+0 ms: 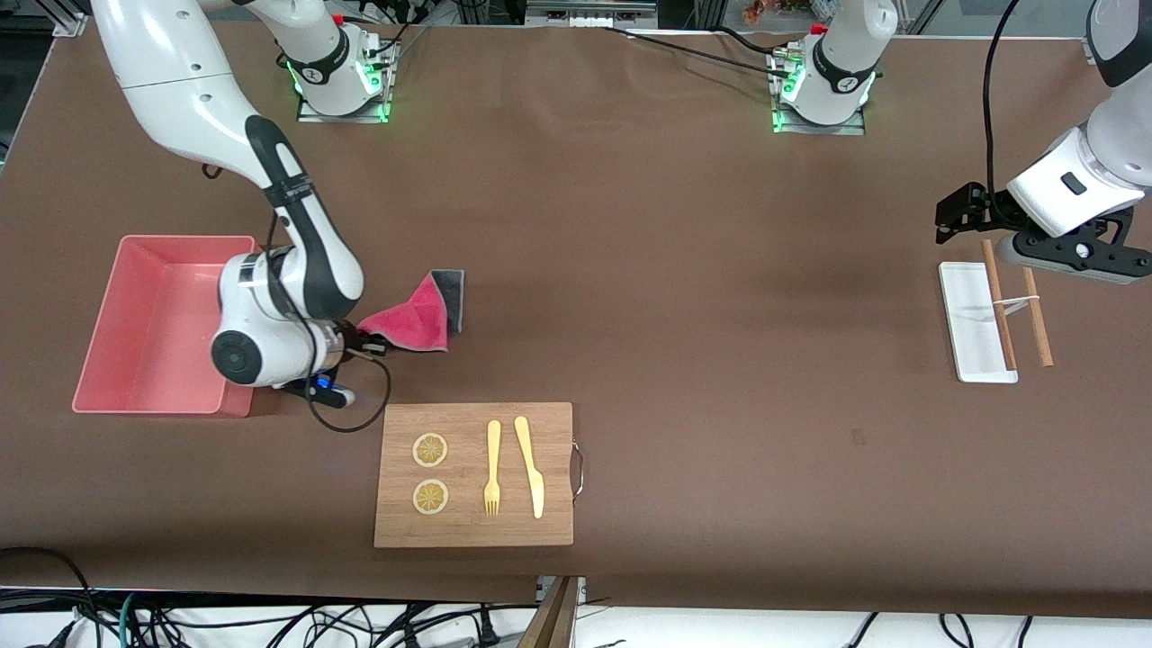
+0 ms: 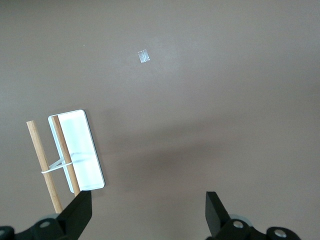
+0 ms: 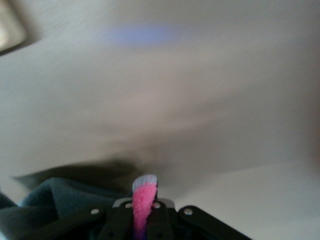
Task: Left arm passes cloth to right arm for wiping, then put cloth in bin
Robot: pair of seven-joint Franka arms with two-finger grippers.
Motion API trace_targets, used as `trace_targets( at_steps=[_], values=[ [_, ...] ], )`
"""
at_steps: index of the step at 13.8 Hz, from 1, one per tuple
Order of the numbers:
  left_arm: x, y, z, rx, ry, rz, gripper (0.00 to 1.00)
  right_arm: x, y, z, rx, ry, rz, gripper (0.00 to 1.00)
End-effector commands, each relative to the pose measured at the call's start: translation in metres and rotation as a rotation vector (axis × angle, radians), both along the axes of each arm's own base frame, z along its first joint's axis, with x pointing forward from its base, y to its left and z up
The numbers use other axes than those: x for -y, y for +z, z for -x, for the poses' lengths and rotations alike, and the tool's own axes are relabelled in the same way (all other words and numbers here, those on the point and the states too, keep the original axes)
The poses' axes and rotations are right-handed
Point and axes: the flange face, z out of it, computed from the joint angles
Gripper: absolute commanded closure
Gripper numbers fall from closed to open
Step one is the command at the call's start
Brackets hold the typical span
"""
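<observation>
The cloth (image 1: 409, 317), crimson-pink with a dark grey face showing at its edge, hangs from my right gripper (image 1: 362, 343) just above the table, between the pink bin (image 1: 99, 346) and the wooden cutting board. My right gripper is shut on a pink fold of the cloth (image 3: 144, 202). The grey face shows beside the jaws in the right wrist view. The bin lies at the right arm's end of the table and holds nothing I can see. My left gripper (image 2: 147, 212) is open and empty, up in the air at the left arm's end, over the table beside the white tray.
A wooden cutting board (image 1: 475, 529) with two lemon slices, a yellow fork (image 1: 492, 468) and a yellow knife (image 1: 530, 463) lies nearer to the front camera than the cloth. A small flat white tray (image 1: 970, 310) with two wooden sticks (image 1: 999, 301) lies under the left arm.
</observation>
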Motion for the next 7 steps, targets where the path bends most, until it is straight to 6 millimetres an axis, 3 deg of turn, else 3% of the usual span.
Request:
trace_targets(
  at_steps=[1,3,7],
  values=[
    [-0.002,0.001,0.001,-0.009,-0.016,0.020,0.00,0.019,0.021,-0.002,-0.008,0.075,0.008,1.00],
    [-0.002,0.001,0.001,-0.009,-0.016,0.020,0.00,0.028,0.051,-0.003,-0.032,0.085,0.016,1.00],
    [-0.002,0.001,0.001,-0.009,-0.016,0.020,0.00,0.055,0.142,-0.011,-0.123,0.158,0.045,1.00]
  ],
)
